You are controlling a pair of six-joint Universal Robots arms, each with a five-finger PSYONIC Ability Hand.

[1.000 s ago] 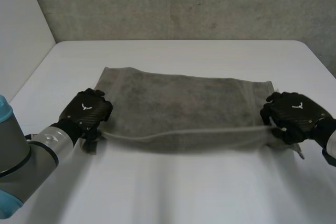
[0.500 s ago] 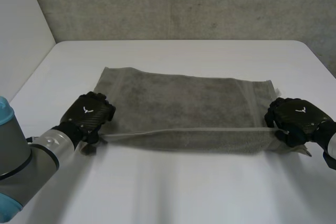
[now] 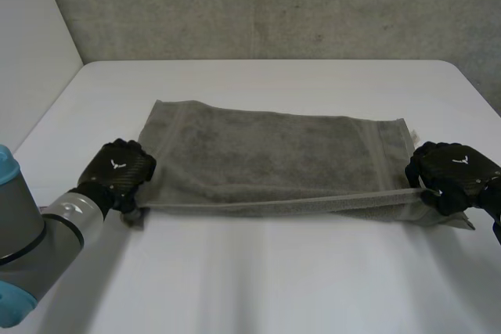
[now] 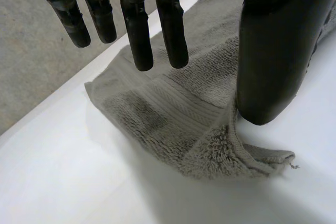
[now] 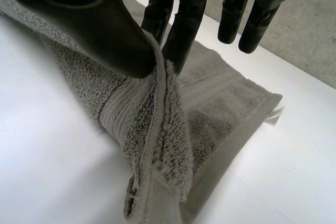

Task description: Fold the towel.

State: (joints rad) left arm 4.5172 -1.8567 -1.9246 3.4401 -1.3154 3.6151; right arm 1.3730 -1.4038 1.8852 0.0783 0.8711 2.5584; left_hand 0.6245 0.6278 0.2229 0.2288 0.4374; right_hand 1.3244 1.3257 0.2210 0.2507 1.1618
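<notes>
So that the near edge folds over evenly, the right hand (image 3: 454, 171) pinches a towel (image 3: 266, 150) corner, the left hand open at the other.

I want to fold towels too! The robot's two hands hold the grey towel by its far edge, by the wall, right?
Not quite: only the right hand holds the grey towel by its near edge, at a corner. The head view shows that edge lifted by the right hand and running down low at the open left hand, the far edge flat on the table.
</notes>
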